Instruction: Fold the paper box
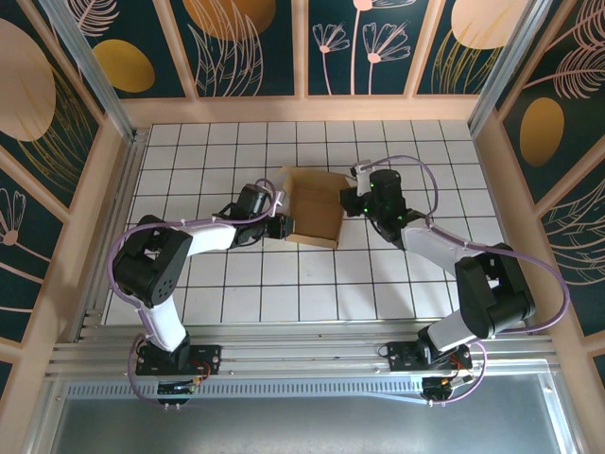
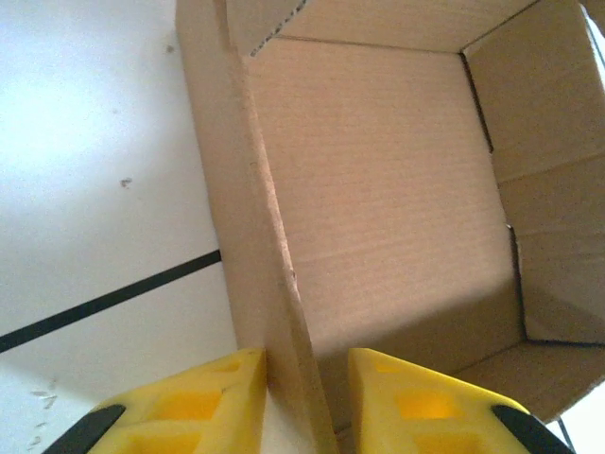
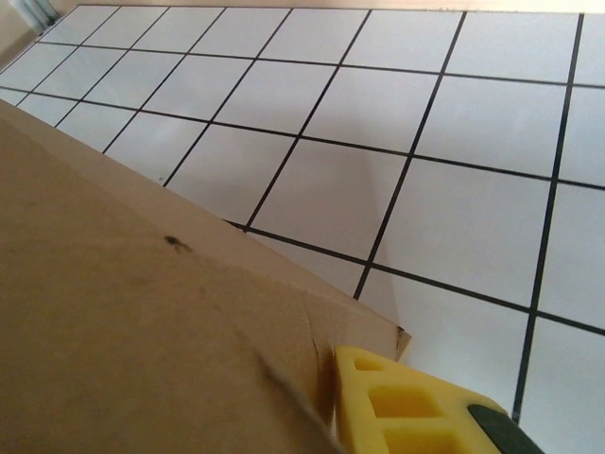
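The paper box (image 1: 315, 206) is a brown cardboard box standing open-topped in the middle of the tiled table. My left gripper (image 1: 284, 225) is at its left wall. In the left wrist view that wall runs between the two yellow fingers of the left gripper (image 2: 304, 364), with the box's inside (image 2: 378, 189) beyond; the jaws are part open around the wall. My right gripper (image 1: 351, 201) is at the box's right side. In the right wrist view one yellow finger (image 3: 397, 407) presses into a cardboard panel (image 3: 113, 312) near its corner. The other finger is hidden behind the panel.
White tiles with black lines (image 1: 284, 284) cover the table around the box. Wooden rims and painted panels (image 1: 302, 104) wall in the table at the back and both sides. Both arm bases (image 1: 180, 359) stand at the near edge.
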